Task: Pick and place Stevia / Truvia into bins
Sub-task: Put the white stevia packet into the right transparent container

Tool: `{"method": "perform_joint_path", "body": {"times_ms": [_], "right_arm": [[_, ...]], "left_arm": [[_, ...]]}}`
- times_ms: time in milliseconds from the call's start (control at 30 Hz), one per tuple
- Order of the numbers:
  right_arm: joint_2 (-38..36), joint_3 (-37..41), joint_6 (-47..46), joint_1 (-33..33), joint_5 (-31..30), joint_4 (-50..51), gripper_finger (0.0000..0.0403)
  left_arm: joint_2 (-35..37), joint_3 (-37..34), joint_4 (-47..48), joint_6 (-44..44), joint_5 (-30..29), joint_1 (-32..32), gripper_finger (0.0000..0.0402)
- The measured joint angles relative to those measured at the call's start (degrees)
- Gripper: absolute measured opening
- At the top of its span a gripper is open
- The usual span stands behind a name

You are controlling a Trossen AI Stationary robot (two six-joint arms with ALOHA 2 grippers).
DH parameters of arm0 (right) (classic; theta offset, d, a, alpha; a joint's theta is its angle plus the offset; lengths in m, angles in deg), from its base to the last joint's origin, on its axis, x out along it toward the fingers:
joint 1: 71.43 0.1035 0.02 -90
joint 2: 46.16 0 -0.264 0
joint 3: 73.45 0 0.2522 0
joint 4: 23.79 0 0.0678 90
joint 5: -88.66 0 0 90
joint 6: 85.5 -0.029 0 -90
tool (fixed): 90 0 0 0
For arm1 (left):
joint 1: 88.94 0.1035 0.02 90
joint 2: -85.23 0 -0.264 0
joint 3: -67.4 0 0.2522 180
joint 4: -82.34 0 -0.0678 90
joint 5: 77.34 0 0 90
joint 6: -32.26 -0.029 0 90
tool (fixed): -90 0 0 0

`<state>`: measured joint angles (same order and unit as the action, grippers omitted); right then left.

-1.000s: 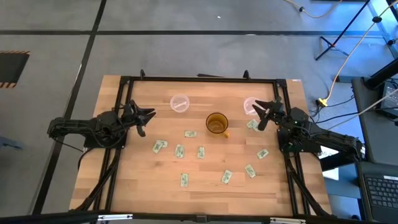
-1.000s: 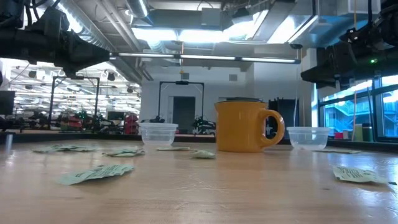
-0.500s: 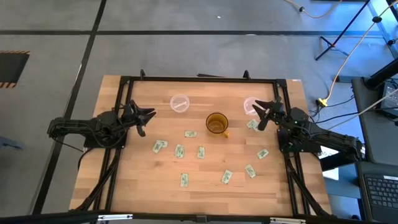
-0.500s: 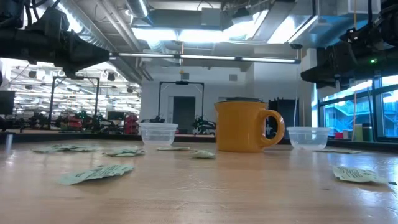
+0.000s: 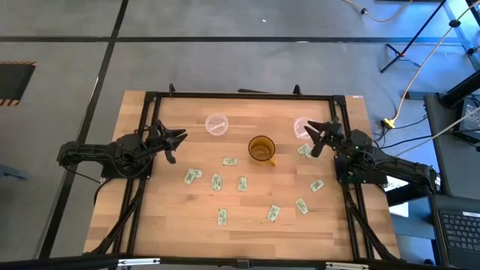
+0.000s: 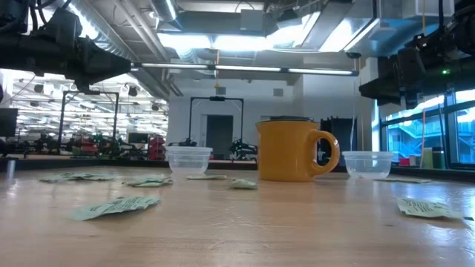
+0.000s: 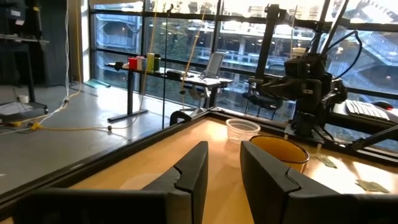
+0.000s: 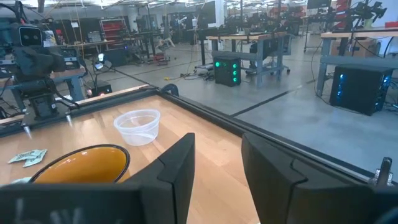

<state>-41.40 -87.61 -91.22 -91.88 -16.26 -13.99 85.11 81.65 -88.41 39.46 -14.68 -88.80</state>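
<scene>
Pale wood table (image 5: 247, 225), flat paper packets (image 5: 216, 181), round clear cups (image 5: 217, 124); left hand (image 5: 178, 139) and right hand (image 5: 316, 140) both spread, empty.

No text, label, brand, number or sign can be read in any view. The packets (image 5: 216, 181) on the counter (image 5: 247, 225) carry green print, but it is too small and blurred to make out any words. The mug (image 6: 291, 150) and the clear cups (image 6: 188, 159) show no lettering.
</scene>
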Motion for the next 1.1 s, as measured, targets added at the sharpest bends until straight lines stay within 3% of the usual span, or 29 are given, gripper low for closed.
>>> {"method": "perform_joint_path", "body": {"times_ms": [400, 967, 1100], "right_arm": [[0.0, 0.0, -0.02, 0.0, 0.0, 0.24, 0.0136], [-0.02, 0.0, 3.09, 0.0, 0.04, -0.95, 0.0136], [0.01, -0.7, 3.24, 0.0, 3.37, 0.81, 0.0136]], "left_arm": [[-0.37, 0.0, 0.09, 3.98, 5.88, 0.0, 0.0088], [-9.47, 0.0, 0.5, 4.12, 4.94, 0.0, 0.0088], [-9.9, 0.0, 0.48, 4.12, 4.93, 0.0, 0.0088]]}}
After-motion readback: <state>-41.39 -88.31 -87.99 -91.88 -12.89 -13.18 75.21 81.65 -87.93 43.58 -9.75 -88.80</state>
